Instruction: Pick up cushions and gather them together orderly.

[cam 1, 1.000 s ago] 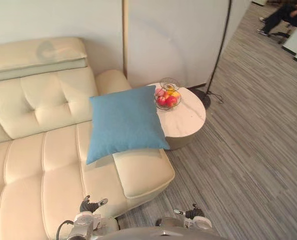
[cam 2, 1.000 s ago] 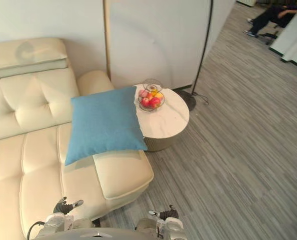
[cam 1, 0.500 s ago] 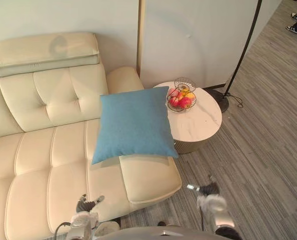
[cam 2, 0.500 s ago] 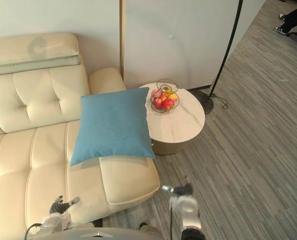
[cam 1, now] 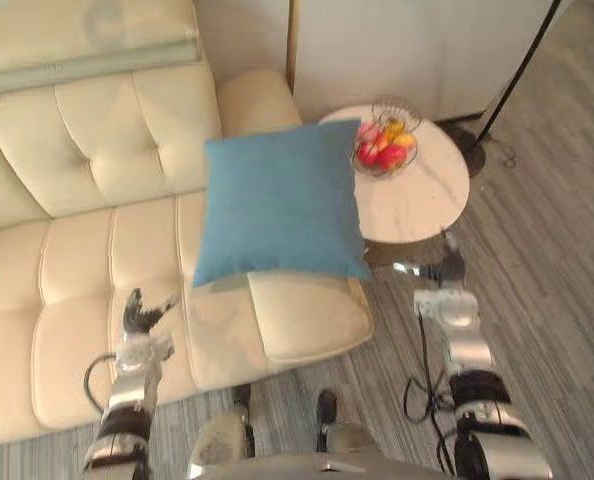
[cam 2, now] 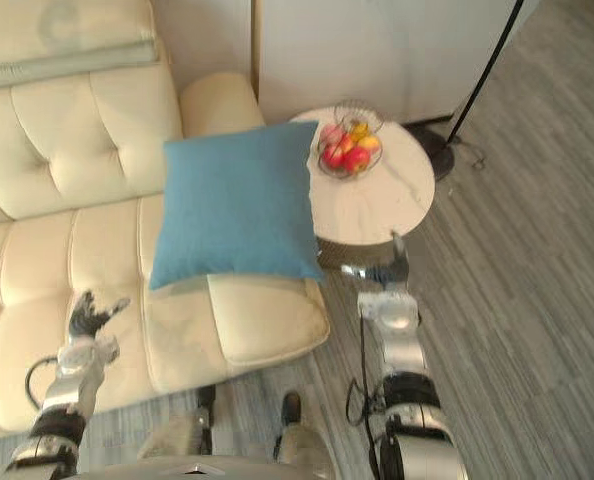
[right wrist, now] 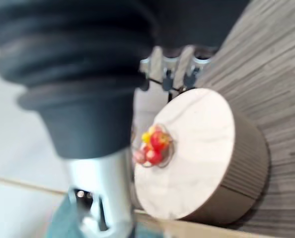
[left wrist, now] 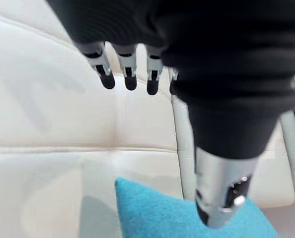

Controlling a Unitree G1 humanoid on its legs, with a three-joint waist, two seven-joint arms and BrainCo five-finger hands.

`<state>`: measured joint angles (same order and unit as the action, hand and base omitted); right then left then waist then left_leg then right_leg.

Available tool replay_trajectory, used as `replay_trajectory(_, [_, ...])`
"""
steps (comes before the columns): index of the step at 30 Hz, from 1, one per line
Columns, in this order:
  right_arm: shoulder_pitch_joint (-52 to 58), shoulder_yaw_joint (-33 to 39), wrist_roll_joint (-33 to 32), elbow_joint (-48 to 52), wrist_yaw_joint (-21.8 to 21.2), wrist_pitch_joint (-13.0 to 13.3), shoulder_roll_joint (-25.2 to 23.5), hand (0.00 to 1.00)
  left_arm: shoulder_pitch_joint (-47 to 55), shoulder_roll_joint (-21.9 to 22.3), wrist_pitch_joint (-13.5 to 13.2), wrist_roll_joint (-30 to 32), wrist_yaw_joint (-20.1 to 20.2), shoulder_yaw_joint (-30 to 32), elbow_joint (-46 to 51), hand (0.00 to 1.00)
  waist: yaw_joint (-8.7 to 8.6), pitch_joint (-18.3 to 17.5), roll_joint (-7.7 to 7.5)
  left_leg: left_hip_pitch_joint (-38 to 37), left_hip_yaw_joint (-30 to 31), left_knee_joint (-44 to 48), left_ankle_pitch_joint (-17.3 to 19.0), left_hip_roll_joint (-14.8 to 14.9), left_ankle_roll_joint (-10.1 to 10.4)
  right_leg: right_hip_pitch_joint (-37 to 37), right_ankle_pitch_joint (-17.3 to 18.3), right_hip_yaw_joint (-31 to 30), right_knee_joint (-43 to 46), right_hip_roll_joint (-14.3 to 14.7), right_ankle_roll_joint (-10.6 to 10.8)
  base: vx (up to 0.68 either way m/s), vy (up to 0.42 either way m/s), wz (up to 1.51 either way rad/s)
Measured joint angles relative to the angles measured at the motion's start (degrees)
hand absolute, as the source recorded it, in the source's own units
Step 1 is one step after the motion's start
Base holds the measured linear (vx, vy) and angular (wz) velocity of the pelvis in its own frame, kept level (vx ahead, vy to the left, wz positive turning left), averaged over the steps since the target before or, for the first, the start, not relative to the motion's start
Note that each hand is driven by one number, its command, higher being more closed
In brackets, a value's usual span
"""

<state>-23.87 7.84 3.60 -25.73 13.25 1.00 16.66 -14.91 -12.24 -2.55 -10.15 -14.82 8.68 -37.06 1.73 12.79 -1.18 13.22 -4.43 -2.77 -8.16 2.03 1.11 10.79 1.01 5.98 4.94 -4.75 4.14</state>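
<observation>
Approach to the pickup is judged to be the step in hand, with nothing yet gripped. At far left, the left hand [cam 1: 140,312] is held over the front of the cream sofa [cam 1: 77,250], its fingers straight and fanned apart, the thumb set off to one side. The blue cushion [cam 1: 277,200] is propped at the sofa's right end, leaning back toward the rounded armrest [cam 1: 252,95], its lower edge resting on the seat and its right side overhanging the rim of the round side table [cam 1: 422,210]. A wire fruit basket [cam 1: 385,148] is set on that table just beside the cushion's upper right corner. The right hand [cam 1: 439,270] is poised over the floor by the table's near edge, fingers relaxed and parted, holding nothing. For the next move, both hands would likely have to be brought to the cushion's lower corners and closed on the cloth before it is lifted. Care is called for on the right, where table rim and basket leave little room; free room is offered by the seat to the left and by the grey floor [cam 1: 557,300] beyond the floor lamp [cam 1: 474,152].
</observation>
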Motion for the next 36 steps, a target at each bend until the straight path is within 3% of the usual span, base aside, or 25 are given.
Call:
replay_trajectory(4, [-9.8,-3.5,-2.2,-0.1,1.0,0.0,0.3,0.0,-10.1,-2.0,-0.6,-1.2,-1.1,-2.6,-2.7,0.0,0.44,3.7,0.07,5.6,0.1,1.8,-1.2,0.5,-0.1,7.0,0.1,-0.4,4.6,0.0,-0.1,-0.14,0.004,0.0])
replay_trajectory(10, [-19.9,-7.6,-4.4,-0.2,3.9,-0.8,1.3,0.0,-21.8,-4.6,-0.6,-2.1,-2.3,-5.7,-6.8,0.0,0.5,6.4,0.1,12.7,-0.5,1.6,-3.4,0.6,0.5,18.0,1.8,-0.7,12.6,-1.0,-0.4,-0.1,-0.012,0.0])
replay_trajectory(11, [-21.5,-9.0,-4.6,-0.2,4.5,-1.3,1.3,1.0,-23.4,-4.6,-0.5,-2.1,-2.3,-6.6,-7.0,0.0,0.5,6.5,0.11,14.1,-0.7,1.6,-3.8,0.7,0.6,19.8,1.8,-0.7,13.5,-1.0,-0.5,-0.08,-0.032,-0.03])
replay_trajectory(18, [-30.3,-14.6,-6.8,0.1,6.3,-1.4,-0.9,1.0,-33.7,-2.3,0.1,-2.1,-2.7,-9.7,-9.2,0.0,-0.26,7.9,0.32,20.2,-3.3,1.4,-5.4,1.7,1.0,27.5,1.9,-0.9,16.4,-0.9,-0.8,-0.04,-0.027,-0.04])
replay_trajectory(19, [-30.7,-14.5,-6.8,0.2,6.4,-1.4,-0.8,1.0,-34.1,-2.2,0.3,-2.1,-3.0,-9.9,-9.2,1.0,-0.31,8.2,0.46,20.4,-3.4,1.4,-5.5,1.8,0.9,27.6,1.9,-0.8,16.4,-0.9,-0.8,0.05,-0.012,0.0])
replay_trajectory(30, [-31.5,-17.1,-9.0,7.2,6.9,-1.4,0.1,1.0,-35.8,-3.9,0.8,-2.4,-3.8,-11.7,-5.2,1.0,-0.09,8.2,0.46,21.6,-5.2,1.7,-5.4,1.9,1.3,28.9,2.0,-0.9,16.6,-1.1,-0.9,0.06,-0.002,0.0])
replay_trajectory(36, [-20.3,-18.1,-10.6,15.4,6.9,-1.1,-0.5,1.0,-29.7,-3.9,0.8,-3.8,-4.6,-12.9,4.5,1.0,-0.09,8.2,0.46,17.0,-5.5,1.8,-4.4,1.3,2.4,24.4,3.6,-0.7,17.6,-1.8,-1.3,0.06,-0.01,0.07])
